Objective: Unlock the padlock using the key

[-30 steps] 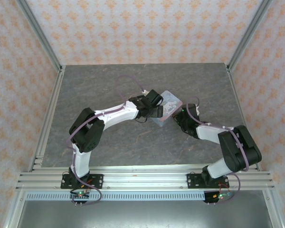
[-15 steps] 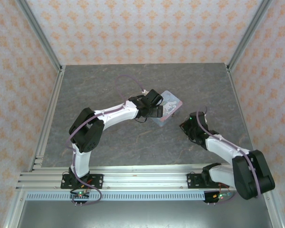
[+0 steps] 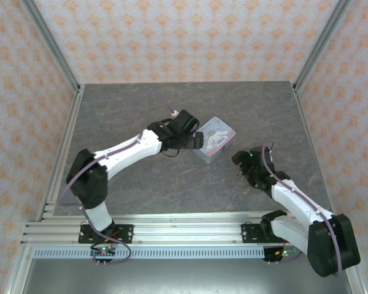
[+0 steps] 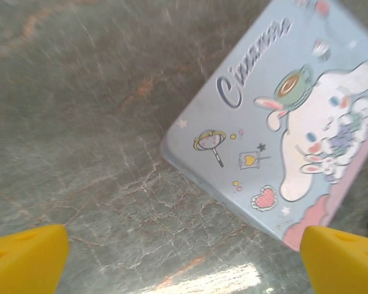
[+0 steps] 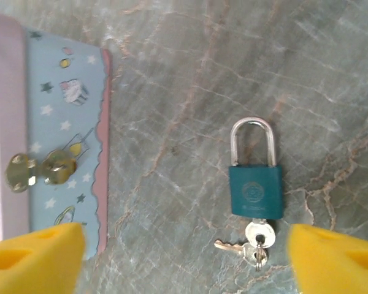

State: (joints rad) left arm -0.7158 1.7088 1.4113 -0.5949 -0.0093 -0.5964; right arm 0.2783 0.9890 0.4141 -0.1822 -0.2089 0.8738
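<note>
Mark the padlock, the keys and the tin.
padlock (image 5: pixel 256 191), right wrist view, teal body.
keys (image 5: pixel 259 234), right wrist view, round key head.
tin (image 4: pixel 282 125), left wrist view, lid by the cartoon dog.

Light was bright and even, shadows soft. A white glare patch lay on the bench (image 4: pixel 202 278); close yellow fingers (image 5: pixel 30 257) looked blurred.

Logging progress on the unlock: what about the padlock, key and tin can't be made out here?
Padlock, right wrist view: whether the shackle is released; too small.
Key, same view: whether it is inserted; its head hides the entry.
Tin, left wrist view: right end cut off by the frame edge.
</note>
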